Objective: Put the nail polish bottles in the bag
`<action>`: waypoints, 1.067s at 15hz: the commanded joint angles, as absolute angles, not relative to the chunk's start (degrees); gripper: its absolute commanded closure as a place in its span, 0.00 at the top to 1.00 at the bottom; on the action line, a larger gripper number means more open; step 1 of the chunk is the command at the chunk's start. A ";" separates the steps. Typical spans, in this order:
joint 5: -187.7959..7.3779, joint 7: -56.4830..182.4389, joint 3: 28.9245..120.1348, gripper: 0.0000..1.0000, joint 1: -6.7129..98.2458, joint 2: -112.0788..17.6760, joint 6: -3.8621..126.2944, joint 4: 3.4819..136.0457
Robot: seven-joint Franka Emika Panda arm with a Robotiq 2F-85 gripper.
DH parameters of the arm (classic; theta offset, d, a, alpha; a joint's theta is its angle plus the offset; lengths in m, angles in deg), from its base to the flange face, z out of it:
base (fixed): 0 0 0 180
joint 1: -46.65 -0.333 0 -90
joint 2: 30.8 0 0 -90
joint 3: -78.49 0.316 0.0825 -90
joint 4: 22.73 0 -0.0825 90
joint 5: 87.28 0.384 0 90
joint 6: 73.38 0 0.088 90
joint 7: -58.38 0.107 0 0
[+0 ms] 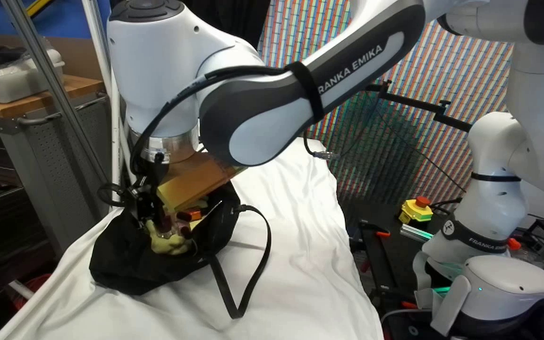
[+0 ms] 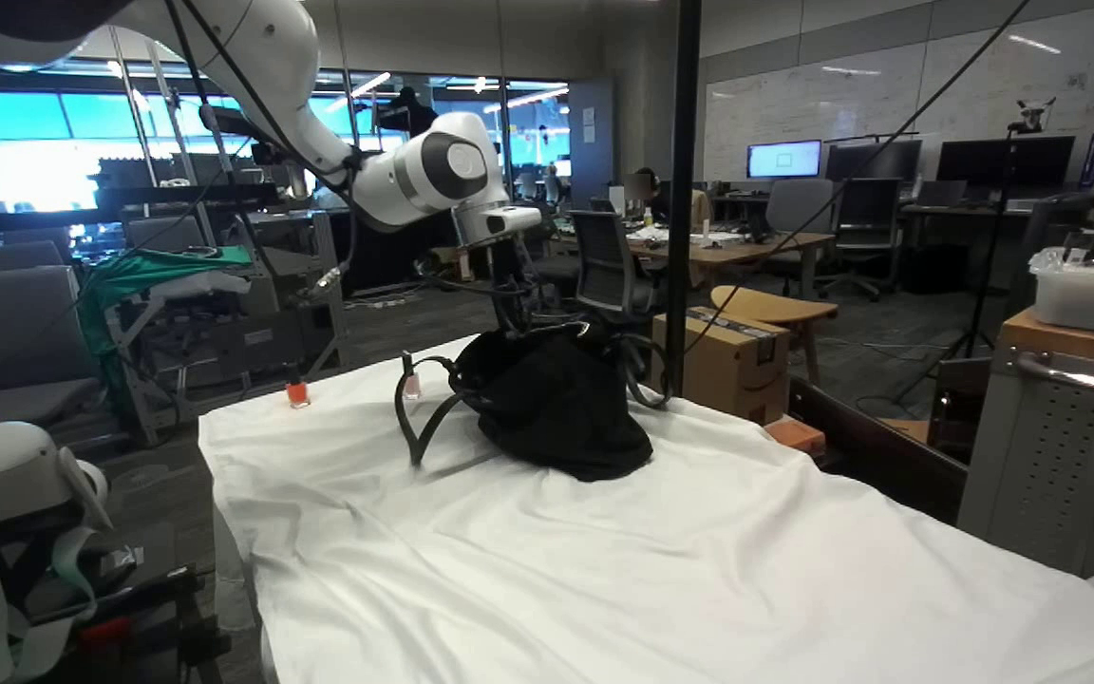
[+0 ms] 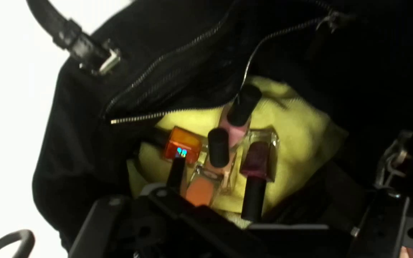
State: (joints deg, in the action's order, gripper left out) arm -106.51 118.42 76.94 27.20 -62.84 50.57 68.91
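Black fabric forms the bag [image 2: 556, 408], which rests on a tabletop [image 2: 547, 589] draped with white cloth [image 2: 395, 551]; its mouth gapes, exposing a yellow-green lining [image 3: 299, 132] beside an open zip [image 3: 138, 117]. The strap [image 1: 267, 238] lies looped on the cloth beside the bag. The robot arm [image 1: 272, 127] reaches down from above, and its gripper [image 3: 247, 209] is at the mouth of the bag, jaws wide apart and holding no bottle. Wrist view: nail polish bottles [image 3: 235, 133] lie in a cluster on the lining, inside the bag. An orange bottle [image 3: 183, 139] is at the left of the group; a pink bottle [image 3: 232, 135] has its black cap [image 3: 244, 107] toward the zip; a maroon bottle [image 3: 258, 159] lies on its side, black cap directed toward the gripper; a peach bottle [image 3: 226, 172], between these, has its black cap just beside the pink bottle; a coral bottle [image 3: 200, 191], just below it, is partly overlapped by the gripper. One more black cap [image 3: 176, 173] shows near the orange bottle; which bottle bears it cannot be told. In an exterior view, two further bottles stand upright on the tabletop, outside the bag: a red-orange bottle [image 2: 297, 394], well apart from it, and a pale pink bottle [image 2: 412, 385], just beside the strap; whether bottle and strap touch is unclear.
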 commanded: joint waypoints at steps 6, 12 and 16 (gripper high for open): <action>-107.28 130.94 80.56 1.00 21.04 -53.89 48.94 82.85; -106.46 132.38 84.74 1.00 20.58 -53.04 49.18 84.56; -106.28 131.75 86.41 1.00 20.14 -54.90 48.75 82.13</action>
